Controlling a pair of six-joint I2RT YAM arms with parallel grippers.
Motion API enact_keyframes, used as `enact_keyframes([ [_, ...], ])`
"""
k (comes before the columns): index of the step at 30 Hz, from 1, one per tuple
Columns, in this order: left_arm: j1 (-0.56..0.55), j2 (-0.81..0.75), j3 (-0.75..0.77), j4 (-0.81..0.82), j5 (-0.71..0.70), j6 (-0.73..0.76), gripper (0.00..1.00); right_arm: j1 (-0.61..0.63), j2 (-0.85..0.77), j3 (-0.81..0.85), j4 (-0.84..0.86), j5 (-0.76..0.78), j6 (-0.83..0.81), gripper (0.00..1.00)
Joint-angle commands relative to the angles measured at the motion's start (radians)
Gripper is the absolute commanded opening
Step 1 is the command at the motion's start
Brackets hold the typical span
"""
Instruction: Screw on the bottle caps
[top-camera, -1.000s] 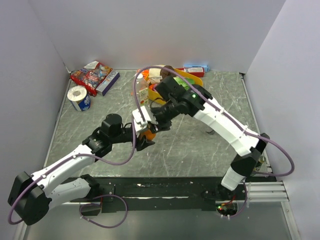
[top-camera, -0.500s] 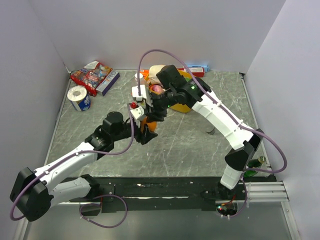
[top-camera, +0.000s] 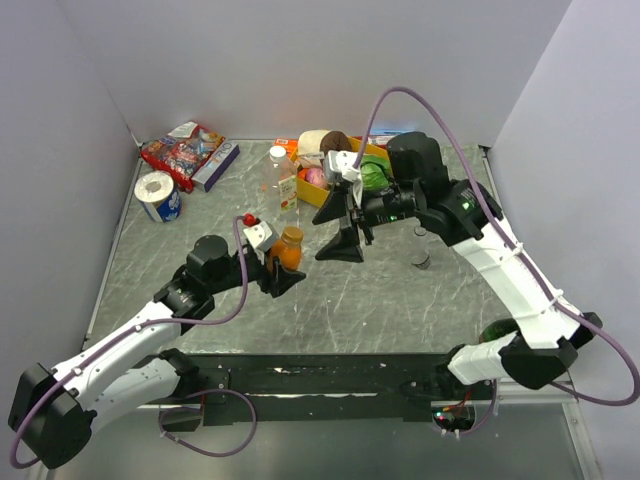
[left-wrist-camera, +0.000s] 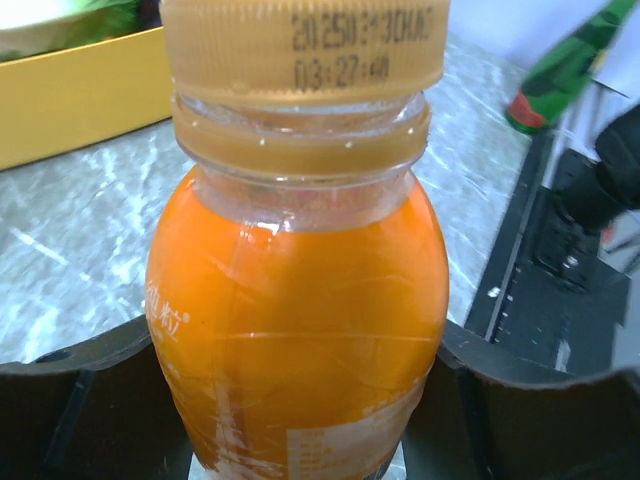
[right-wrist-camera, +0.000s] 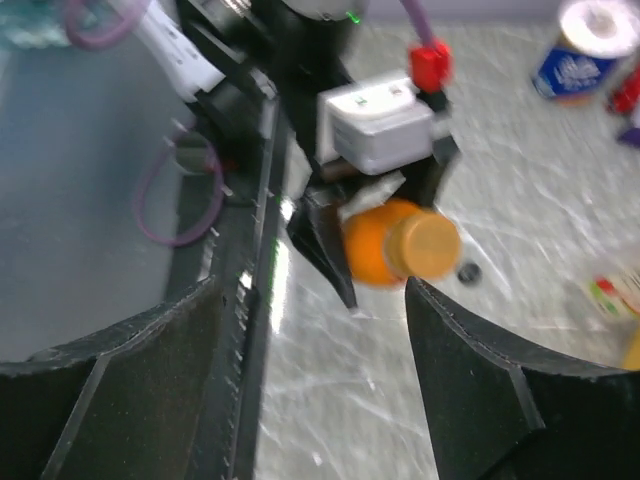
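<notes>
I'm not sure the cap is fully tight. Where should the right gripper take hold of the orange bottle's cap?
By its round side wall, coming down from above along the neck. The left gripper clamps the orange bottle around its belly, so the cap stands clear on top with nothing beside it.

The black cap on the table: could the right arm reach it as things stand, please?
Probably yes: the black cap lies uncovered on bare tabletop, and the right gripper hangs open and empty nearby.
</notes>
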Motion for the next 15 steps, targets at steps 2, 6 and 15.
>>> enact_keyframes([
  [2,0.005,-0.026,0.094,-0.009,0.143,0.054,0.01,-0.012,-0.001,-0.119,0.259,-0.157,0.184,0.86],
  [6,0.006,-0.028,0.146,-0.05,0.188,0.198,0.01,-0.032,-0.014,-0.187,0.465,-0.198,0.275,0.87],
  [15,0.005,0.003,0.213,-0.064,0.225,0.275,0.01,-0.066,0.022,-0.25,0.759,-0.301,0.473,0.87],
])
